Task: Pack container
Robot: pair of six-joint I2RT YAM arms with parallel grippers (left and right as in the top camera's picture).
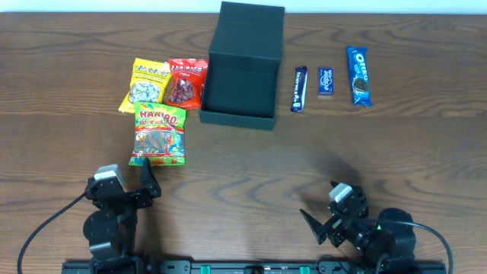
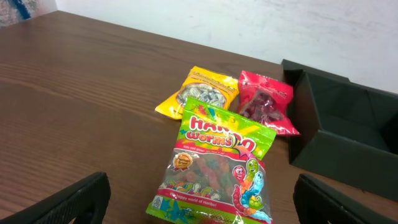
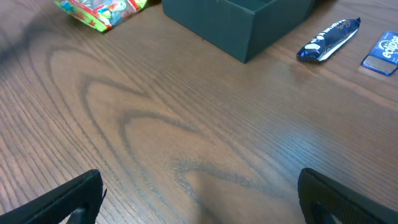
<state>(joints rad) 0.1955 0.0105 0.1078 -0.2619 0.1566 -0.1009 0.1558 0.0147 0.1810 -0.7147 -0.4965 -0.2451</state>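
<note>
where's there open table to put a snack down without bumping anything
Biggest bare stretch: the table in front of the container, from the Haribo bag right past the Oreo pack. Its far-left side is bare too. Crowded: yellow packet, red packet and Haribo bag bunch tightly at the container's left.

Light fell even and soft across the surface (image 1: 228, 152), with only faint shadows near its front edge in the overhead view. The box (image 1: 242, 68) showed dark, with little detail. A pale sheen lay on the wood in the right wrist view, where the fingers (image 3: 59, 199) looked dim and slightly blurred.
</note>
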